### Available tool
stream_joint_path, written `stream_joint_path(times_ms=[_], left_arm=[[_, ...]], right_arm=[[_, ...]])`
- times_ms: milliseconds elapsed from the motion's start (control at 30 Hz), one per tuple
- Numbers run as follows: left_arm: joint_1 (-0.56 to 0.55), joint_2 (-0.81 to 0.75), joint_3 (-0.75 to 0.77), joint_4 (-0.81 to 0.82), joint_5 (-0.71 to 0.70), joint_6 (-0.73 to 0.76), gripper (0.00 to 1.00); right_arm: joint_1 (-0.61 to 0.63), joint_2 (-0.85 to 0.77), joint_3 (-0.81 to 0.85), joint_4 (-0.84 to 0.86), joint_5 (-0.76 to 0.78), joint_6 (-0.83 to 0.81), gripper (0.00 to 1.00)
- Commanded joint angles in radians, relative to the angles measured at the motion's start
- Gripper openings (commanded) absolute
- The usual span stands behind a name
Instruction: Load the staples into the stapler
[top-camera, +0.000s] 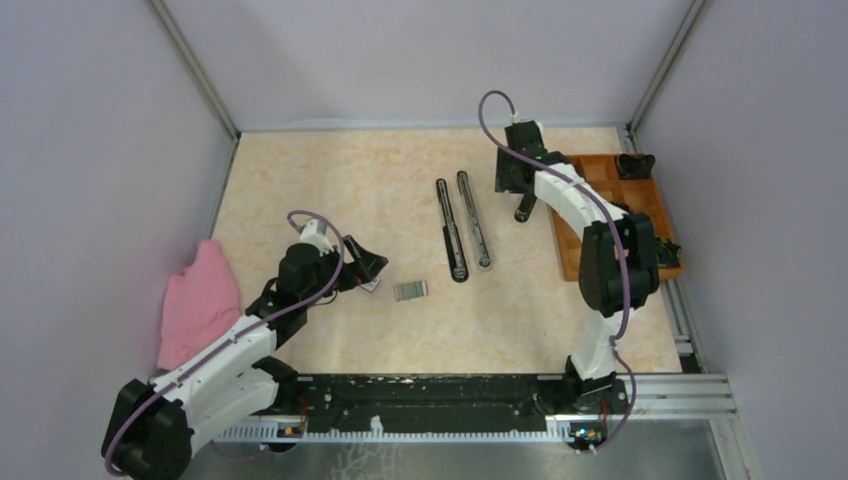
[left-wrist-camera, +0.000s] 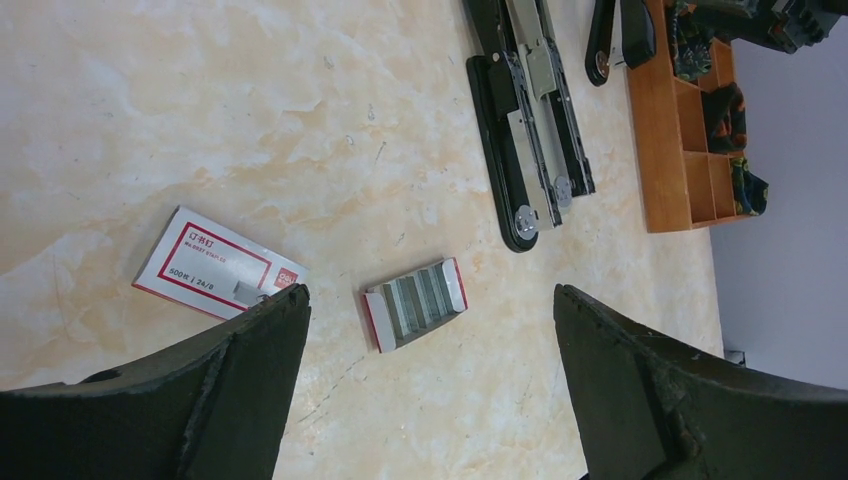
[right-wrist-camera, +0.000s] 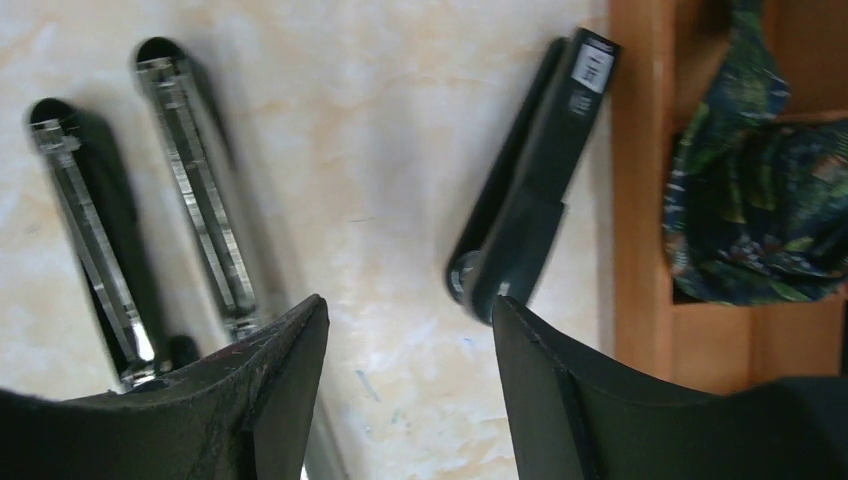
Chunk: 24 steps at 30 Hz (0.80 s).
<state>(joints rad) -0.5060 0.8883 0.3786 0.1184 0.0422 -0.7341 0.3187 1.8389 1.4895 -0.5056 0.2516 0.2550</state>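
Staples (left-wrist-camera: 415, 303) sit between red-and-white box (left-wrist-camera: 215, 262) and stapler (left-wrist-camera: 522, 150) (splayed open)

I read "500" and "24/6" on the flat red-and-white cardboard box (left-wrist-camera: 215, 265); the white sticker (right-wrist-camera: 592, 65) on the long black plastic bar (right-wrist-camera: 530, 200) is unreadable.

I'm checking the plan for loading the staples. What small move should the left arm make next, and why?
Probably lower the left claw onto the staples and close. Its fingers stand wide open with nothing between them, the staples lie in their little tray just ahead of it, and the stapler lies opened flat beyond, ready for loading.
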Motion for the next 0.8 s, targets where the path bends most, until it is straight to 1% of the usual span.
stream_joint_path(times_ms=[0,167,433,533,767], left_arm=[[0.014,-0.012,0.008,-0.014,0.010,0.025,0.96],[0.024,-0.013,0.007,-0.023,0.013,0.030,0.97],[0.031,-0.009,0.006,-0.032,0.015,0.029,0.98],[0.032,-0.015,0.006,-0.038,0.014,0.031,0.99],[0.035,-0.015,0.006,-0.043,0.017,0.032,0.99]], right_arm=[[-0.066,-0.017,-0.016,0.043,0.012,0.023,0.62],[-0.122,0.030,-0.001,0.066,-0.028,0.040,0.62],[-0.147,0.141,0.042,0.063,-0.068,0.068,0.62],[-0.148,0.159,0.039,0.071,-0.064,0.077,0.60],[-0.147,0.146,0.017,0.099,-0.054,0.081,0.50]])
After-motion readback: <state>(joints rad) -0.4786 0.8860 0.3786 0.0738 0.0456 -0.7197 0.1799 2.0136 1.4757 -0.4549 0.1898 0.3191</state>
